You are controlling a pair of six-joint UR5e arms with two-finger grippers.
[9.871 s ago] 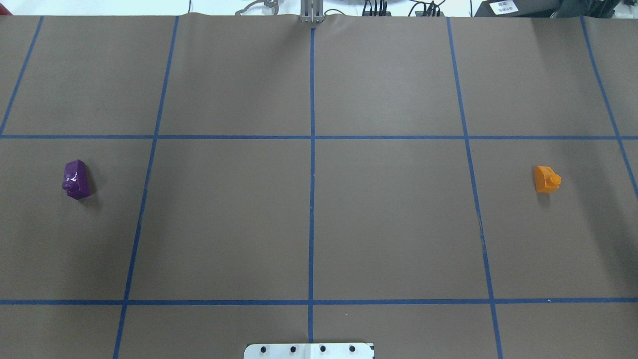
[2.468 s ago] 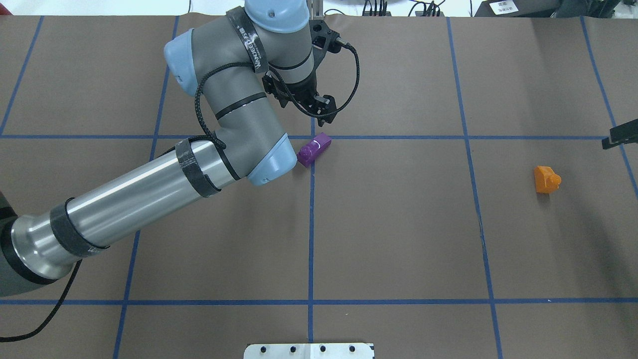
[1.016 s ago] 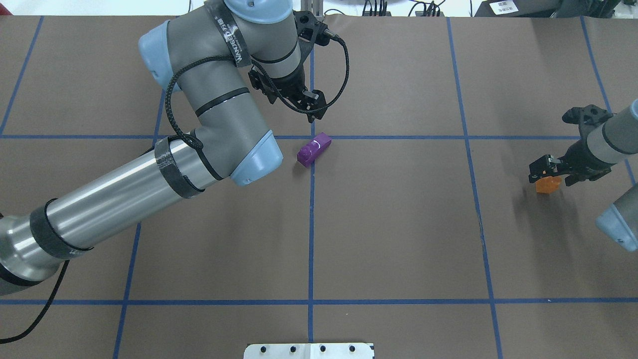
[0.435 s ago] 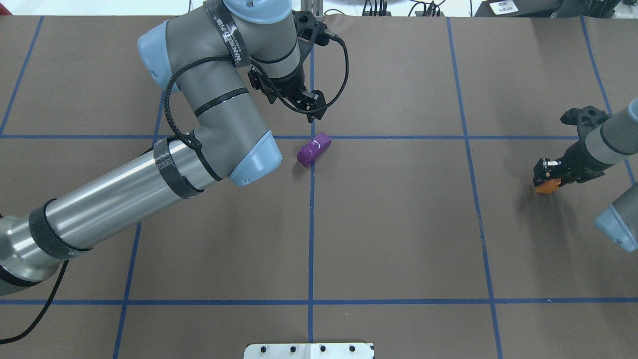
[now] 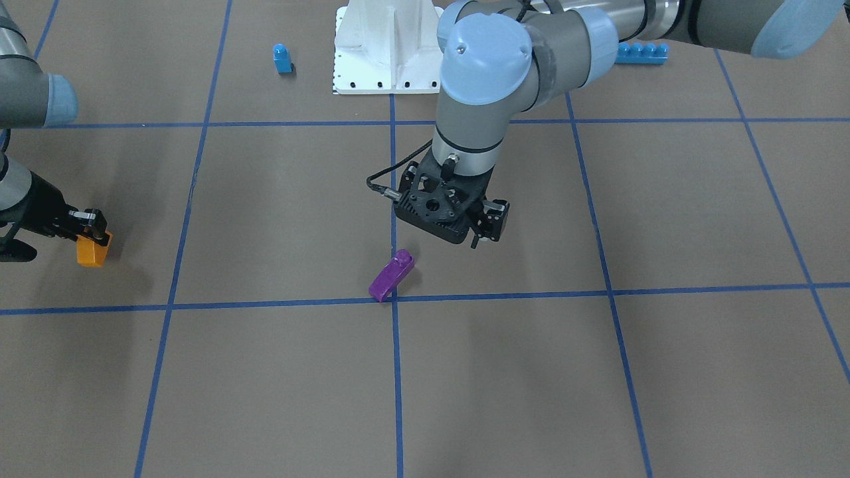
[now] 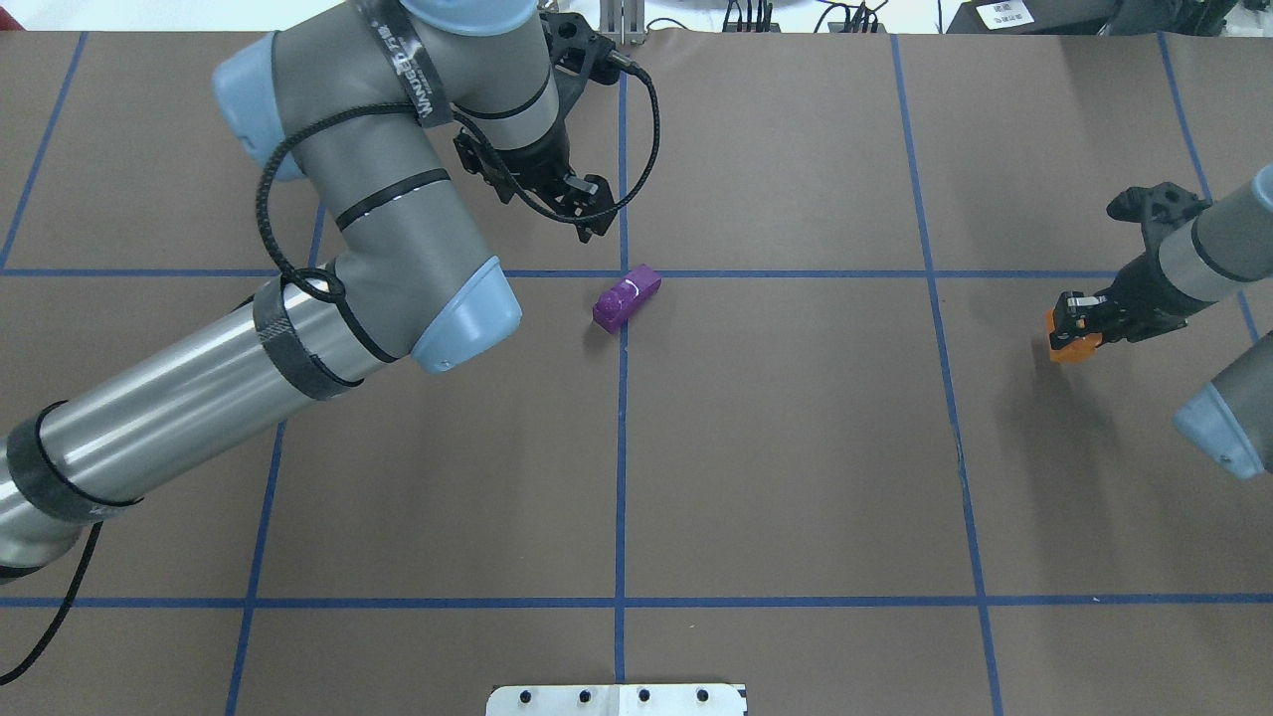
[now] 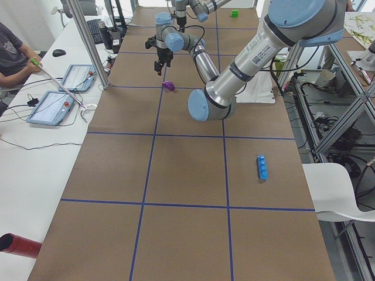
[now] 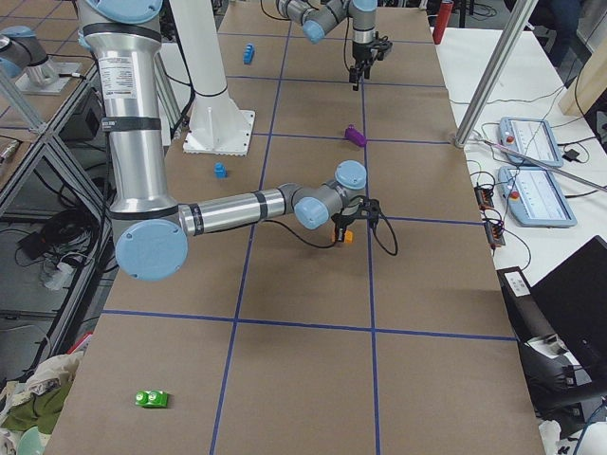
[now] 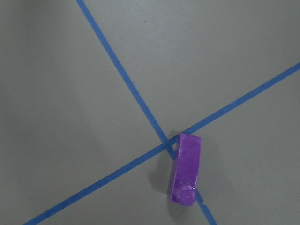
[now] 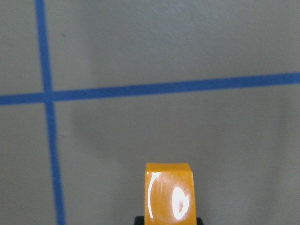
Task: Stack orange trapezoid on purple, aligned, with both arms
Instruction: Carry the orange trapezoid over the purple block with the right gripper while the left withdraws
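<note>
The purple brick [image 6: 627,298] lies alone on the brown paper at the central crossing of blue tape lines, also in the front view [image 5: 392,275] and the left wrist view [image 9: 185,168]. My left gripper [image 6: 587,211] hangs above the table just beyond and left of it, open and empty [image 5: 490,224]. My right gripper [image 6: 1077,328] is shut on the orange trapezoid [image 6: 1072,345] at the right side and holds it just above the paper [image 5: 91,252]. The right wrist view shows the orange brick [image 10: 168,194] between the fingertips.
The white base mount [image 5: 388,46] is at the robot's side, its plate at the near edge [image 6: 617,699]. A small blue brick [image 5: 282,58] and a long blue brick [image 5: 641,52] lie near it. A green brick [image 8: 152,398] lies far off.
My right gripper came in, shut on the orange trapezoid and moved it a little left and off the paper. My left arm set the purple brick at the centre and has drawn back to the left.
</note>
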